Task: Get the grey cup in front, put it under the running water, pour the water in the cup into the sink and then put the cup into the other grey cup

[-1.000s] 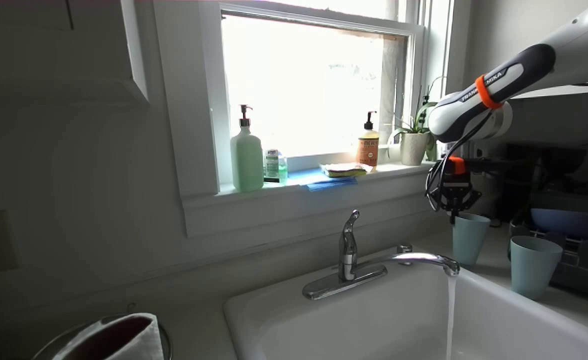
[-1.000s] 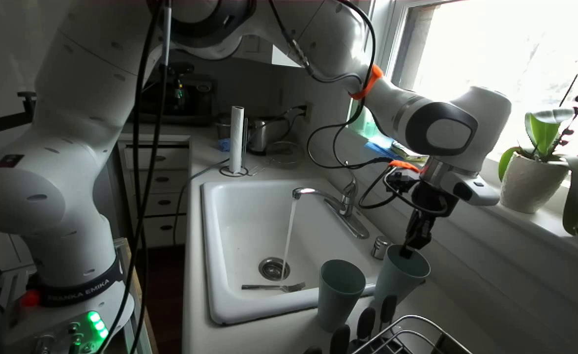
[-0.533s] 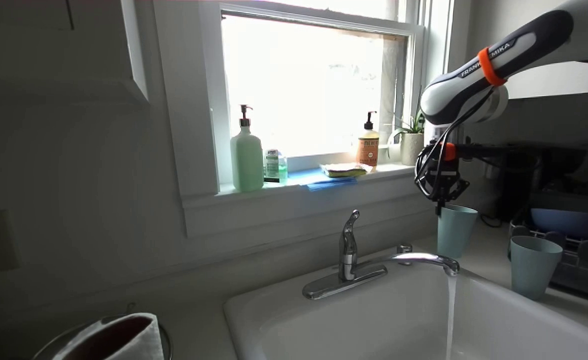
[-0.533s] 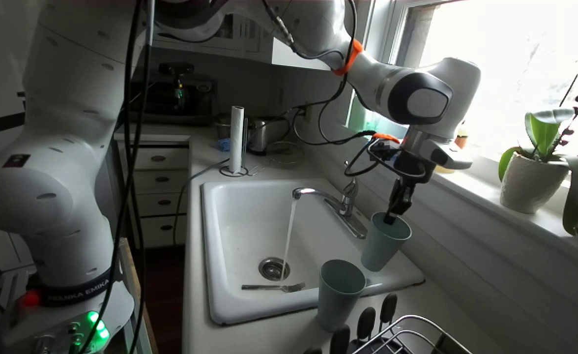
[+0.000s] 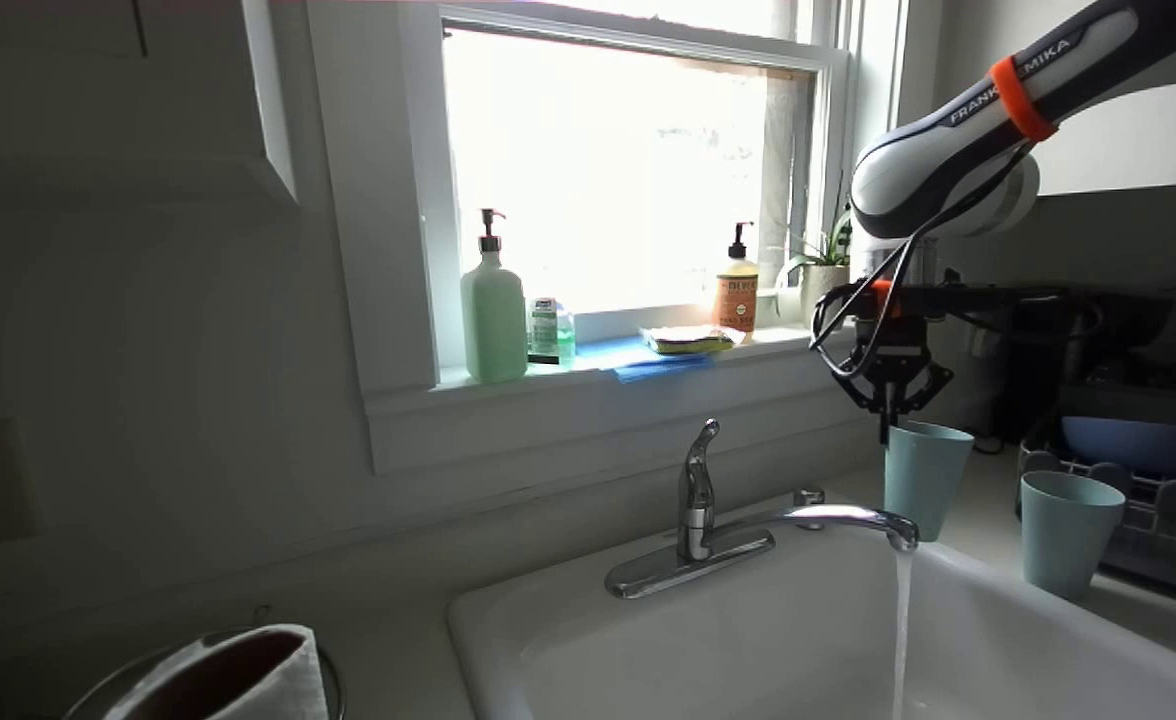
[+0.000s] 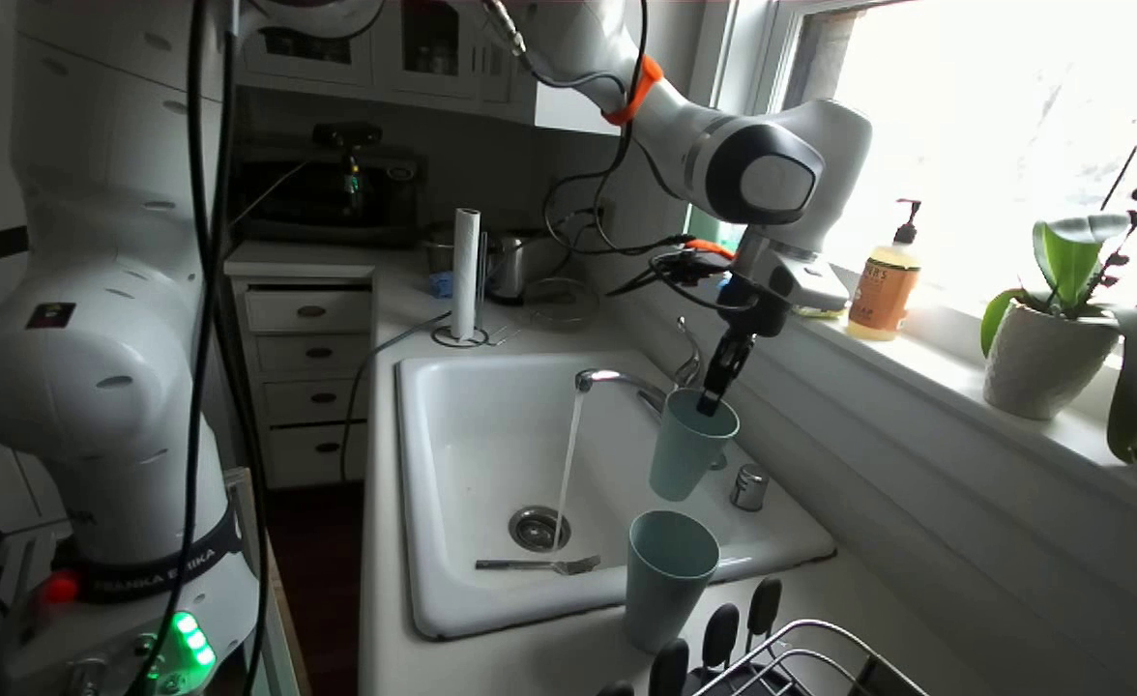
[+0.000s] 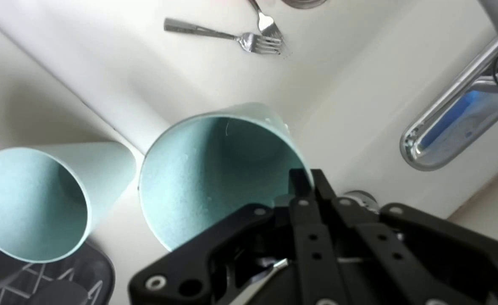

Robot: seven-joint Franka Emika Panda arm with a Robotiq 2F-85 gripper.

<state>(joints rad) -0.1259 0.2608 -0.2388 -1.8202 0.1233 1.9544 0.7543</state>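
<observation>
The gripper (image 7: 311, 178) is pinching one cup (image 6: 682, 462) by its rim. Lower than the gripper, one other cup (image 6: 662, 599) is standing and two forks (image 7: 248, 41) are lying.

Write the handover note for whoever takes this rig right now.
Gripper: shut on the rim of the held cup, which hangs roughly upright, not under the running water.
Other cup: standing on the counter beside the sink.
Done: one cup picked up; filling or pouring can't be confirmed.
Left: fill and pour if not done, then nest it in the other cup.
</observation>
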